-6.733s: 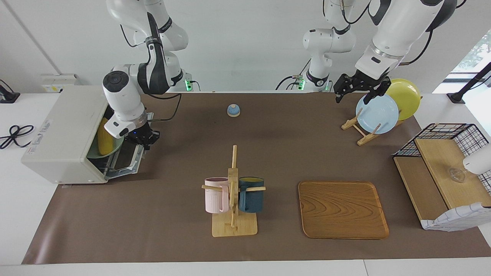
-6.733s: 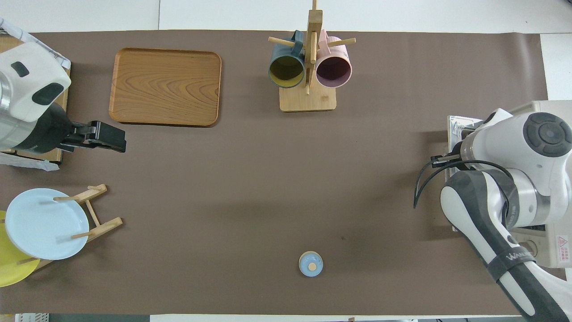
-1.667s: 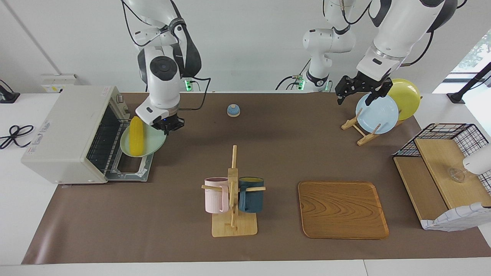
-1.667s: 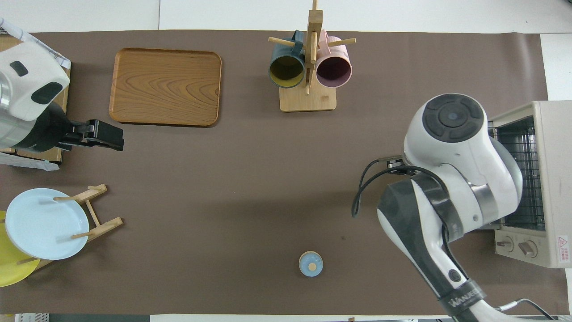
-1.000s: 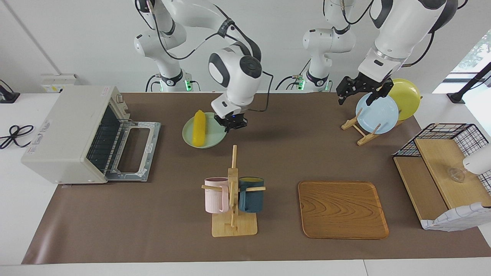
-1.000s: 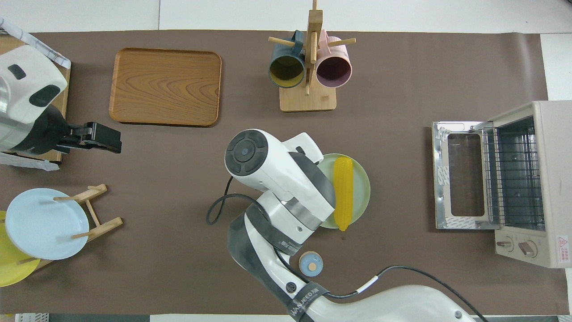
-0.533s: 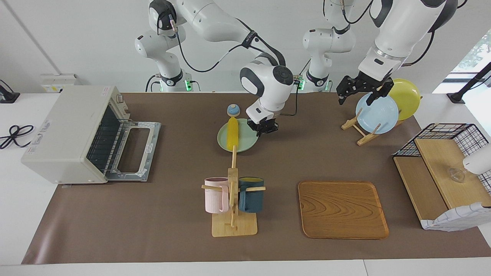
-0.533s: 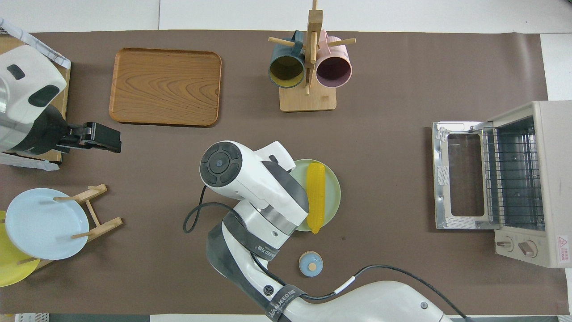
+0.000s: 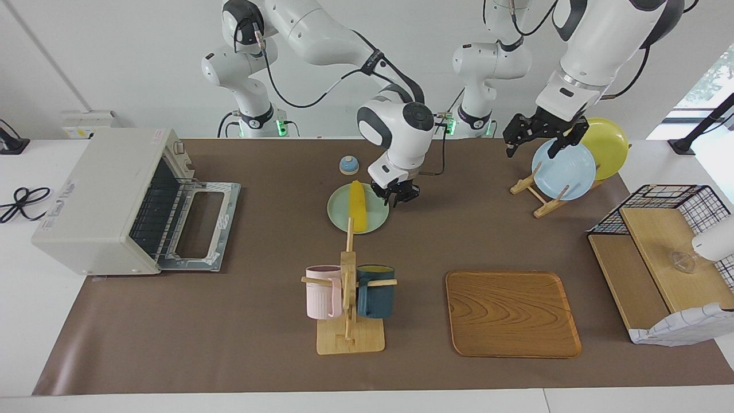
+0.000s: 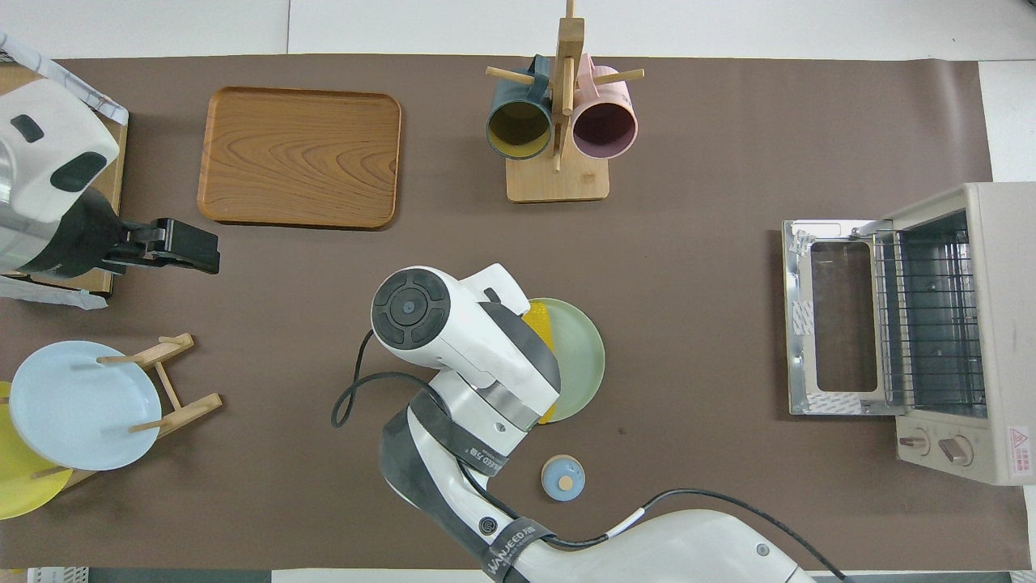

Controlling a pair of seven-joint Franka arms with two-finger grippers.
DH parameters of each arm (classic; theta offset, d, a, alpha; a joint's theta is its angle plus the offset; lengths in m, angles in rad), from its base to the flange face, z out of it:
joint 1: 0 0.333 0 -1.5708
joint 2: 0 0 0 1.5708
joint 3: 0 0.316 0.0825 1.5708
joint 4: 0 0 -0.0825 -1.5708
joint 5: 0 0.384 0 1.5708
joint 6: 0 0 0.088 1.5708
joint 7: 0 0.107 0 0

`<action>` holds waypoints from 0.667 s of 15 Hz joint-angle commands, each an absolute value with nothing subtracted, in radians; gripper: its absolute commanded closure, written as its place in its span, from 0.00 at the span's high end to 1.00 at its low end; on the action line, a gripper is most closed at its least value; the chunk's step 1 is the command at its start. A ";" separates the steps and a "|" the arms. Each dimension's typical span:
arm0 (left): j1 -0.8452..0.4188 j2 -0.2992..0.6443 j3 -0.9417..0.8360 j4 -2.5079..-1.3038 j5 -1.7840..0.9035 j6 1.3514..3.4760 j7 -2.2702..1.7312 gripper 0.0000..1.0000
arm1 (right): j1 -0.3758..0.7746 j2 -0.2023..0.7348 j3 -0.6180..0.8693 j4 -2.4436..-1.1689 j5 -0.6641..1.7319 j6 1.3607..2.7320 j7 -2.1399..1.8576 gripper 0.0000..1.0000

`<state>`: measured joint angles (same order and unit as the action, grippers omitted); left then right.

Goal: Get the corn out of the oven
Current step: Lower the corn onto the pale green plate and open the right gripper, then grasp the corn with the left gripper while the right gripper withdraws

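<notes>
The oven (image 9: 109, 198) stands at the right arm's end of the counter (image 9: 172, 321), its door (image 9: 200, 223) dropped flat. The rack inside is now bare, where a few seconds ago it held the load. The corn (image 9: 358, 198) has come out riding on a pale green plate (image 9: 338, 215). That plate now rests mid-counter, between the little blue bell (image 9: 348, 165) and the mug stand (image 9: 348, 287). The right tool (image 9: 399, 195) sits low, just beside the plate's rim. I cannot tell whether it has let go or is still pinching the rim. As I judge it, the removal itself is done and only a clean retreat remains. The left tool (image 9: 536, 135) waits over the counter between the tray and the plate rack, spread wide and holding nothing.
</notes>
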<state>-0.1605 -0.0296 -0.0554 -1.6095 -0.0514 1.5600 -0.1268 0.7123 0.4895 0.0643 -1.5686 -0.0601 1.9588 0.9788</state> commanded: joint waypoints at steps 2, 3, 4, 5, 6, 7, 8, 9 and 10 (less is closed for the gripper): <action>-0.160 -0.064 -0.055 -1.657 -0.032 1.603 -0.129 1.00 | 0.623 0.387 0.058 -1.568 -0.060 1.837 0.855 0.35; -0.163 -0.064 -0.057 -1.658 -0.032 1.606 -0.130 1.00 | 0.588 0.355 0.058 -1.572 -0.067 1.791 0.824 0.30; -0.167 -0.066 -0.057 -1.670 -0.032 1.608 -0.130 1.00 | 0.562 0.322 0.058 -1.594 -0.087 1.751 0.796 0.25; -0.173 -0.069 -0.058 -1.686 -0.032 1.611 -0.130 1.00 | 0.540 0.292 0.058 -1.636 -0.110 1.731 0.781 0.20; -0.181 -0.072 -0.063 -1.703 -0.032 1.615 -0.130 1.00 | 0.514 0.258 0.058 -1.711 -0.126 1.738 0.778 0.08; -0.208 -0.074 -0.063 -1.725 -0.032 1.624 -0.132 1.00 | 0.491 0.227 0.058 -1.789 -0.133 1.758 0.775 0.00; -0.234 -0.071 -0.063 -1.753 -0.032 1.644 -0.133 1.00 | 0.473 0.206 0.058 -1.855 -0.149 1.797 0.766 0.00; -0.267 -0.071 -0.063 -1.796 -0.032 1.679 -0.138 1.00 | 0.441 0.186 0.058 -1.914 -0.181 1.816 0.752 0.00; -0.296 -0.075 -0.063 -1.840 -0.032 1.716 -0.138 1.00 | 0.393 0.175 0.058 -1.952 -0.210 1.828 0.740 0.00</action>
